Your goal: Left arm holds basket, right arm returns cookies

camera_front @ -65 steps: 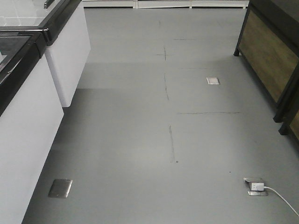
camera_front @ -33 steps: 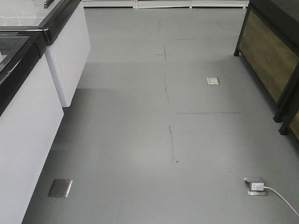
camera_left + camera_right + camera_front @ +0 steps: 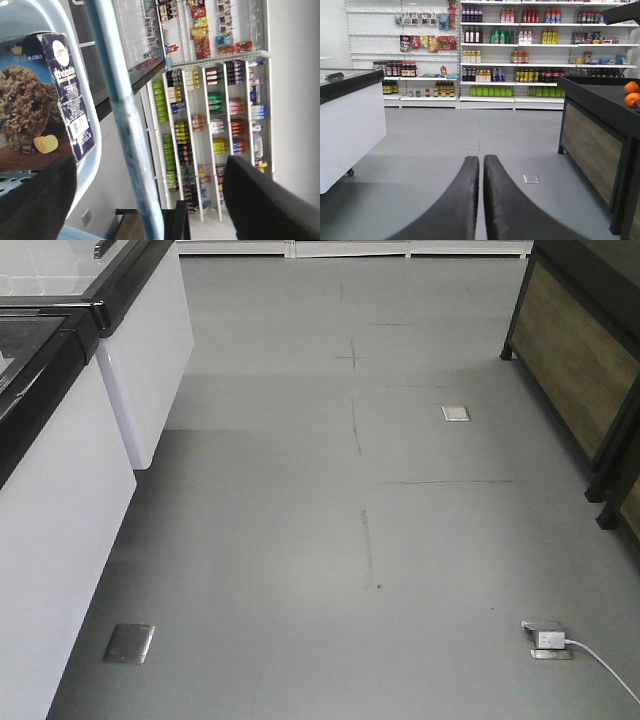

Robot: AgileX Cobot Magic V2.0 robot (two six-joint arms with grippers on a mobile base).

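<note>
1. The cookies [image 3: 35, 105] stood inside the basket [image 3: 93, 127], against its wall.
2. Our left tool [image 3: 148, 167] gaped wide around the handle [image 3: 118, 100]; we judged a level hold best.
3. Our right tool [image 3: 481, 160], narrow and empty, needed opening first.

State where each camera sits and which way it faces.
Exterior front-facing: raised, tilted down at grey floor between a white cabinet and a wood-panelled counter; no robot parts.
Left wrist: behind the spread left fingers, rolled sideways, facing the basket handle, cookies and store shelves.
Right wrist: low, level, behind the closed right fingers, facing those shelves.
Shared: shelves in both wrist views; counter in front and right wrist views.
</note>
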